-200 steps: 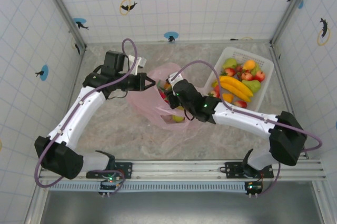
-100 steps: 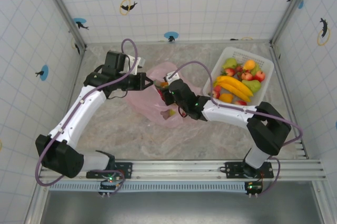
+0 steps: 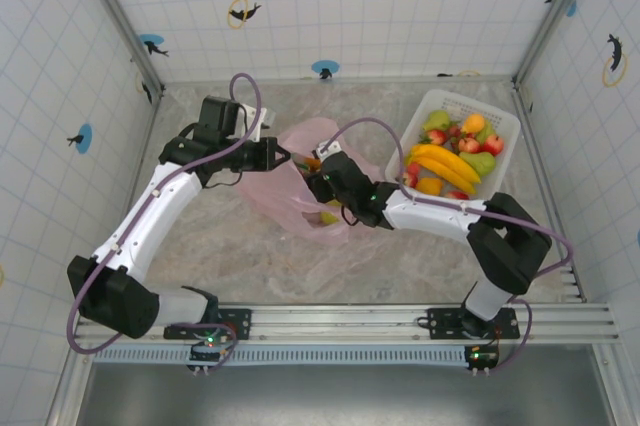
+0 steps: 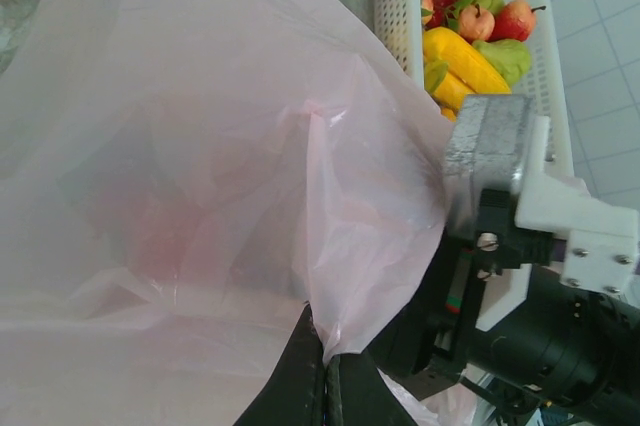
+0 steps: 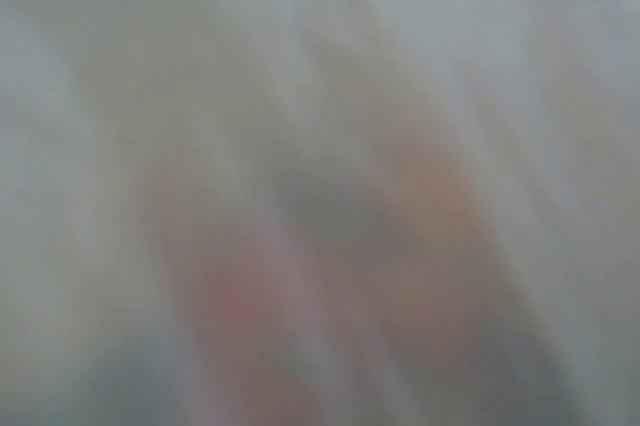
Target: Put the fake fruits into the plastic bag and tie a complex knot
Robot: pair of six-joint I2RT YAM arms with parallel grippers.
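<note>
- Centre of the marbled counter (image 3: 220, 246): a thin, translucent pink plastic bag (image 3: 285, 201) lies crumpled between the two hands.
- Through its film a yellowish fruit (image 3: 327, 217) shows at the near side. An orange fruit (image 3: 313, 161) sits by the mouth.
- To the bag's right, against the right wall, stands a white slatted basket (image 3: 503, 122) heaped with fake fruits (image 3: 462, 144): yellow bananas (image 3: 445, 162), green pears (image 3: 480, 163), red apples (image 3: 492, 144) and strawberries (image 3: 437, 136).
- From the left wrist view, the pink film (image 4: 200, 176) billows across most of the picture. The basket's rim (image 4: 400, 6) lies just behind it, holding a banana (image 4: 465, 54), a pear (image 4: 505, 58) and an apple (image 4: 513, 20).
- Left hand (image 3: 288, 158): fingers (image 4: 318, 386) pressed together, pinching the bag's edge and holding it lifted. The arm bends at the elbow, forearm pointing right.
- Right hand (image 3: 318, 184): it sits at the bag's mouth, with the arm stretched low across from the right. I cannot tell whether its fingers are apart or together, and the right wrist view is too blurred to help.
</note>
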